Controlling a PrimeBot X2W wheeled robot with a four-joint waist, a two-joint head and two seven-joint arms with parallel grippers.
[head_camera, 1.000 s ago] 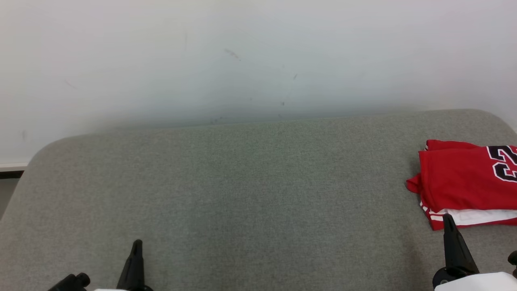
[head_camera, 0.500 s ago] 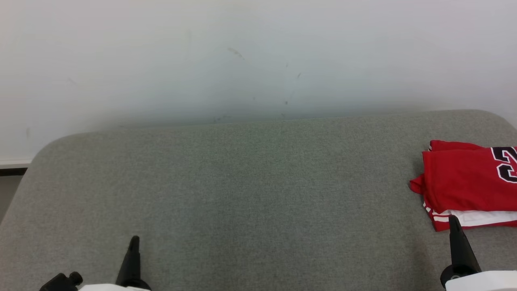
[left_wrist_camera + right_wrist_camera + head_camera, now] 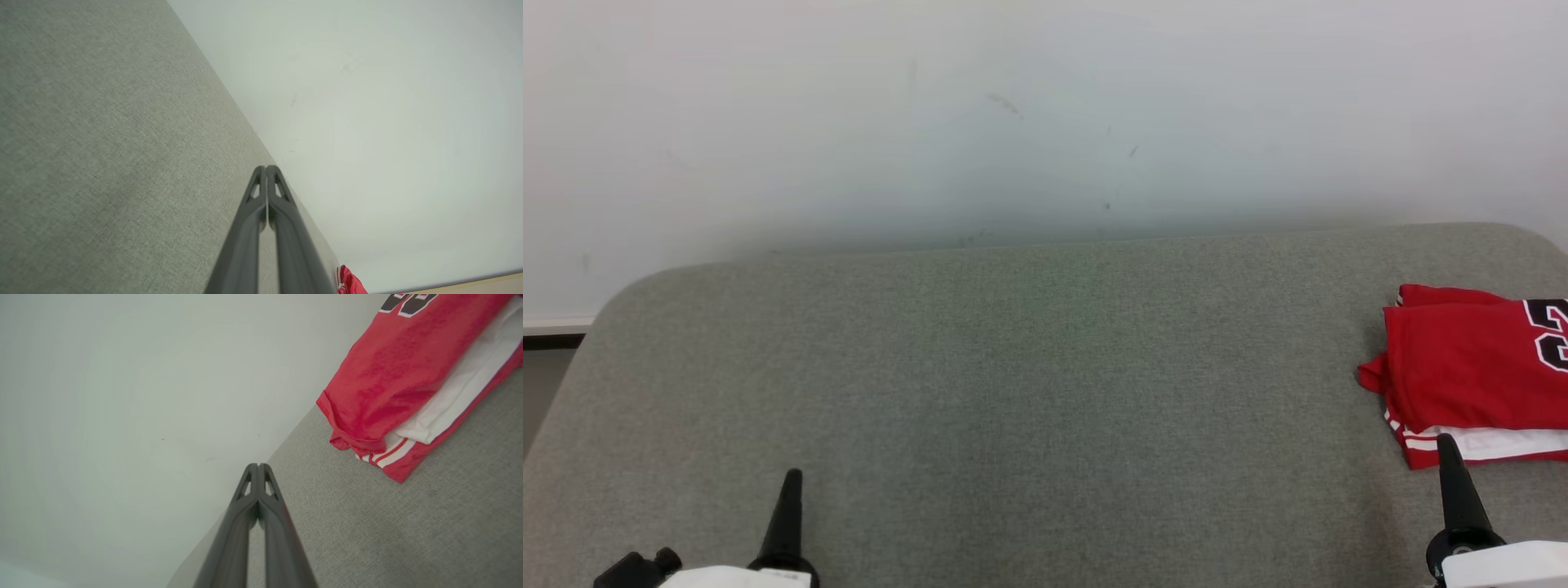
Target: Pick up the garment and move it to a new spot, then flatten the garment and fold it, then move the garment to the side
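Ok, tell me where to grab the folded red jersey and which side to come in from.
Probably the near left corner of the red jersey, where the red, white and striped layers end together in a stacked edge. Come in low from the near side with the right gripper, which is shut now and close to that edge. Open it first, then pinch all the layers so the fold holds.

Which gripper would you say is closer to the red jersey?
The right gripper, tip by the red jersey; the left gripper sits far off.
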